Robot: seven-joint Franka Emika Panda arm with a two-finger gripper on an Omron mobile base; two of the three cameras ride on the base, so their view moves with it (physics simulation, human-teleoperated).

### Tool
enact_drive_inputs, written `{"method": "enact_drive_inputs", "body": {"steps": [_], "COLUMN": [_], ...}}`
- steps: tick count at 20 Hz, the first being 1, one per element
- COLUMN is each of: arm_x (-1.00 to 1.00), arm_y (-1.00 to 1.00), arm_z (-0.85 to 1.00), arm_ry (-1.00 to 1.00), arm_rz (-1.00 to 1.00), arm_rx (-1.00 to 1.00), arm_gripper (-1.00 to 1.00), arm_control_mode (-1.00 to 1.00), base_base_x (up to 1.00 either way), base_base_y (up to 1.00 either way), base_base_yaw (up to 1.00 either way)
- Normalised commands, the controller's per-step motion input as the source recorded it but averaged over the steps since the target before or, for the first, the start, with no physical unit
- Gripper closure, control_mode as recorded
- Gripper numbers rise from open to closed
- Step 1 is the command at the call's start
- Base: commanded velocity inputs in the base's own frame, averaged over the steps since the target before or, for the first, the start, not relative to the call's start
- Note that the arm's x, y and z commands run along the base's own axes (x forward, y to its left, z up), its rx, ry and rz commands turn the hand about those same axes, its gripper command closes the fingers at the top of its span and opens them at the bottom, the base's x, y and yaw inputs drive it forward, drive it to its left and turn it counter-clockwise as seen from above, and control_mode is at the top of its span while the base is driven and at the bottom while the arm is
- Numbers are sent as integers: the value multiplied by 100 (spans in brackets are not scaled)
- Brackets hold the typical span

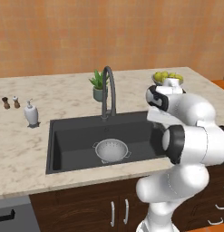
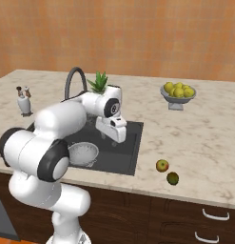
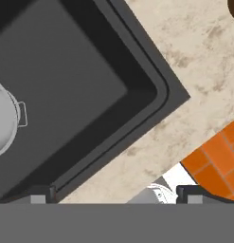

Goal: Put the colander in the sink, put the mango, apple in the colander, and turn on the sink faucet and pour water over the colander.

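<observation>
The white-silver colander (image 1: 111,150) stands in the middle of the dark sink (image 1: 72,140), below the gooseneck faucet (image 1: 109,90), and no water is running. In the right base view, the arm partly covers the colander (image 2: 83,153). The apple (image 2: 161,165) and the dark green mango (image 2: 172,178) lie side by side on the counter near its front edge, right of the sink (image 2: 126,152). My gripper (image 2: 120,137) hangs over the sink's right end, pointing down. In the hand view the gripper (image 3: 116,192) is open and empty above the sink's corner (image 3: 151,95), with the colander (image 3: 4,121) at the left edge.
A bowl of yellow-green fruit (image 2: 178,93) stands at the back right of the counter. A potted plant (image 1: 99,86) is behind the faucet. A soap dispenser (image 1: 31,113) and two shakers (image 1: 10,102) stand left of the sink. Orange floor (image 3: 218,152) shows past the counter edge.
</observation>
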Motion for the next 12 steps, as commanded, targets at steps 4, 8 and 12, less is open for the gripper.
{"method": "enact_drive_inputs", "body": {"steps": [4,8,12], "arm_x": [-17,-32,-19], "arm_y": [-74,-77,-90], "arm_z": [6,0,0], "arm_ry": [2,0,0], "arm_rz": [4,12,7], "arm_rx": [0,0,0], "arm_gripper": [-100,-100,-100], "arm_control_mode": [-100,-100,-100], "base_base_x": [0,0,0], "base_base_y": [0,0,0], "base_base_yaw": [0,0,0]}}
